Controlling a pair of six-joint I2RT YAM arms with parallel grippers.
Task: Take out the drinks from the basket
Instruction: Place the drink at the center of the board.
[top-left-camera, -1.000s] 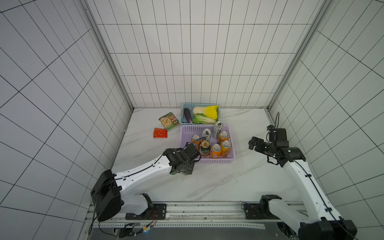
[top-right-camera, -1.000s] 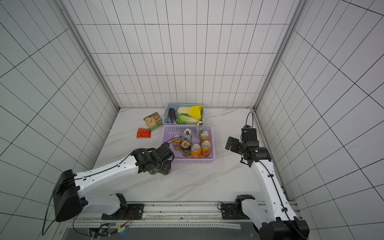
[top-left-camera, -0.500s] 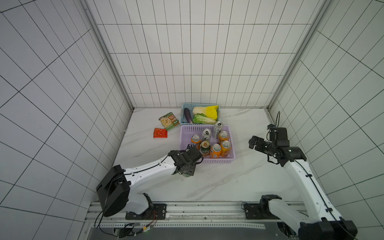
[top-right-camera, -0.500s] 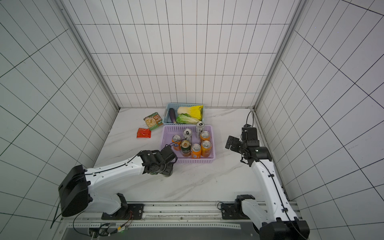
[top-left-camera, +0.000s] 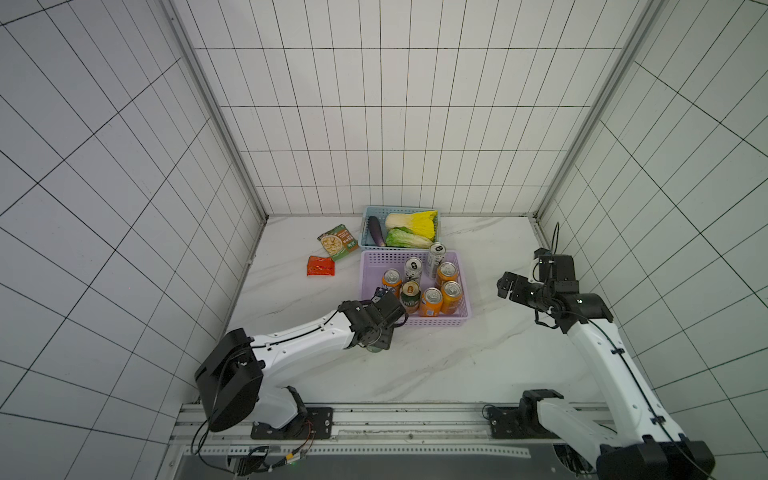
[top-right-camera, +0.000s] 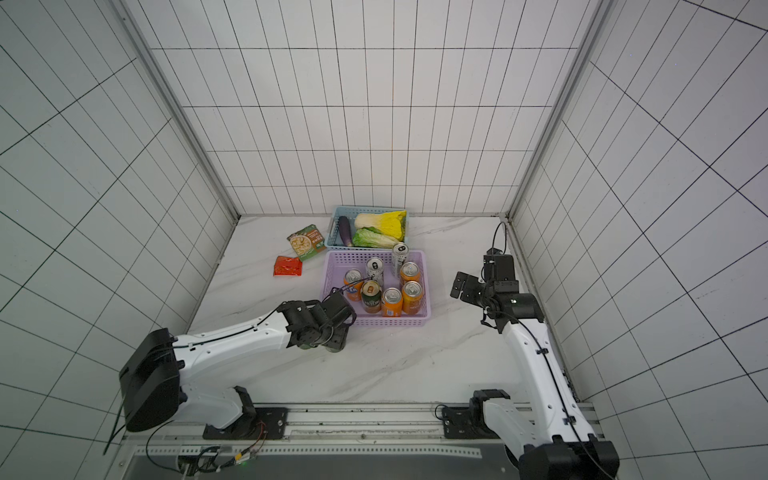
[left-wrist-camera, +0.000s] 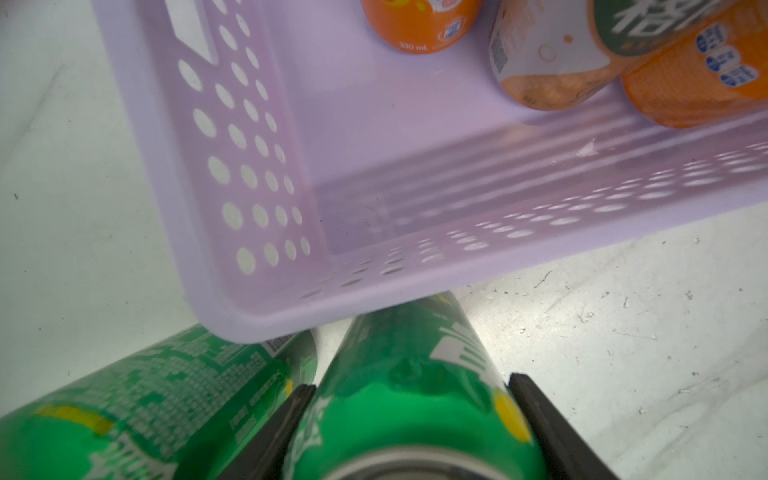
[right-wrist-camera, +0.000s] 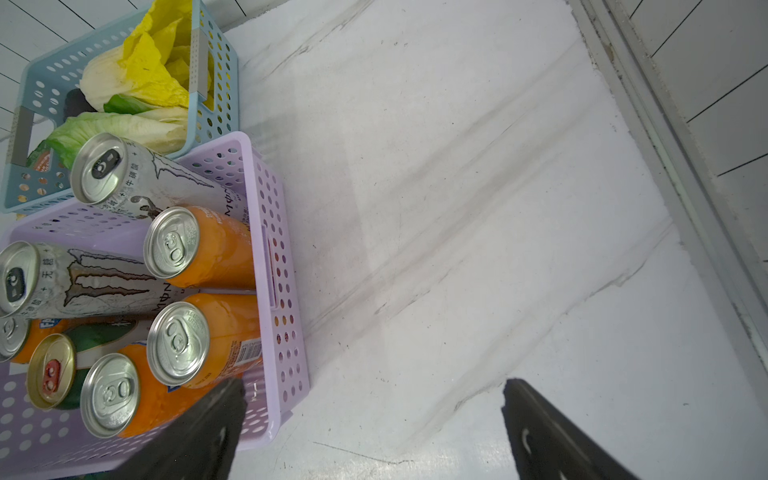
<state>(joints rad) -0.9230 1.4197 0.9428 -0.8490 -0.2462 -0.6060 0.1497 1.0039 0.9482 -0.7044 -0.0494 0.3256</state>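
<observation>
Both top views: seven cans (top-left-camera: 431, 301) stand in the lilac basket (top-left-camera: 432, 321), left gripper (top-right-camera: 336, 338) low at its near corner. Left wrist: fingers (left-wrist-camera: 286, 419) flank a green can (left-wrist-camera: 407, 399) outside the basket, second green can (left-wrist-camera: 158, 395) alongside (squeezing or merely flanking, can't tell). Right wrist: right gripper (right-wrist-camera: 372, 386) spread wide, holding nothing, beside the basket.

The marble table (top-left-camera: 457, 361) bears a lilac basket (top-left-camera: 436, 323), a blue basket (top-left-camera: 365, 232) just behind it, a green packet (top-left-camera: 338, 242), a red packet (top-left-camera: 321, 266), and a green can (left-wrist-camera: 158, 399) and second can (left-wrist-camera: 411, 374) at the lilac basket's corner.
</observation>
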